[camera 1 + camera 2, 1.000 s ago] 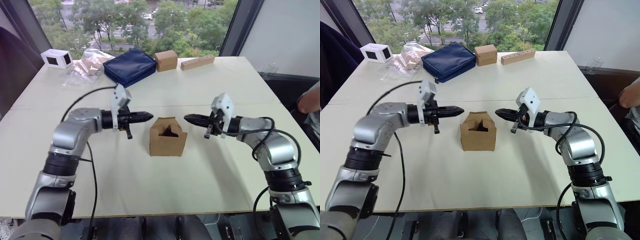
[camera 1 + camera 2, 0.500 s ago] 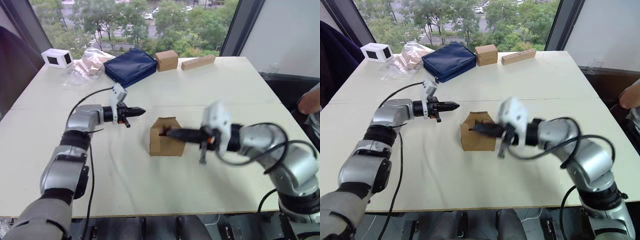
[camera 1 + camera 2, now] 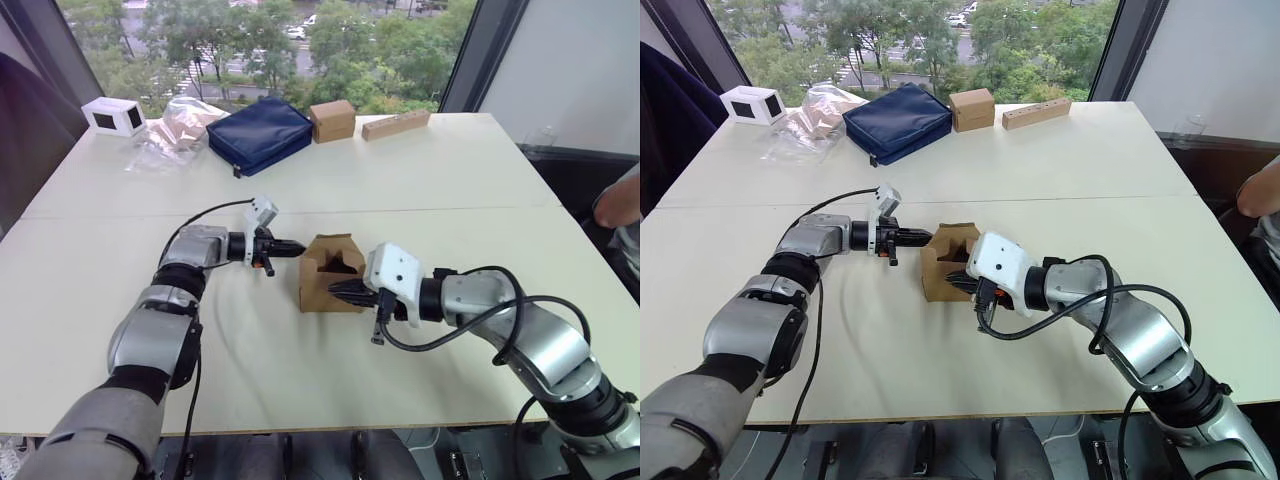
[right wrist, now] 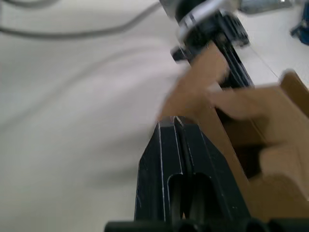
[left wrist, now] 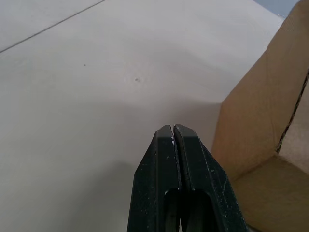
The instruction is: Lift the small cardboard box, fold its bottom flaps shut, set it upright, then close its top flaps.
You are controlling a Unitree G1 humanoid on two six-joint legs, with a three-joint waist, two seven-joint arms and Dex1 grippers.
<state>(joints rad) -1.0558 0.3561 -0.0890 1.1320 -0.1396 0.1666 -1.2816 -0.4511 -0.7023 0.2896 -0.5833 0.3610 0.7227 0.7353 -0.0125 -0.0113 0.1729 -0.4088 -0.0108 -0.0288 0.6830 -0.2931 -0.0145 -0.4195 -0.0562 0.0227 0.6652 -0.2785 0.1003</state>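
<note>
Both sets of jaws are pressed tight together and hold nothing. The left gripper (image 3: pixel 297 245) pokes its closed tip at the left upper rim of the small cardboard box (image 3: pixel 334 283). The right gripper (image 3: pixel 338 288) has its closed tip at the front wall of the box, on the side near the robot. It looks like it touches the wall, but the right wrist view is smeared, so I cannot be sure.

The box stands upright near the middle of the counter (image 3: pixel 450 170), far from every edge. Its top flaps (image 3: pixel 343 249) are partly folded in, with a dark gap showing between them.

The job now seems to be closing the top. To do it well, each closed tip should push on a flap's flat face, not under its edge. One arm should steady a wall so the light box does not slide. Push down slowly, short flaps first, so they tuck flat.

At the far edge lie a blue pouch (image 3: pixel 258 133), a small brown cube (image 3: pixel 332 120) and a tan block (image 3: pixel 396 124), well out of the way.
</note>
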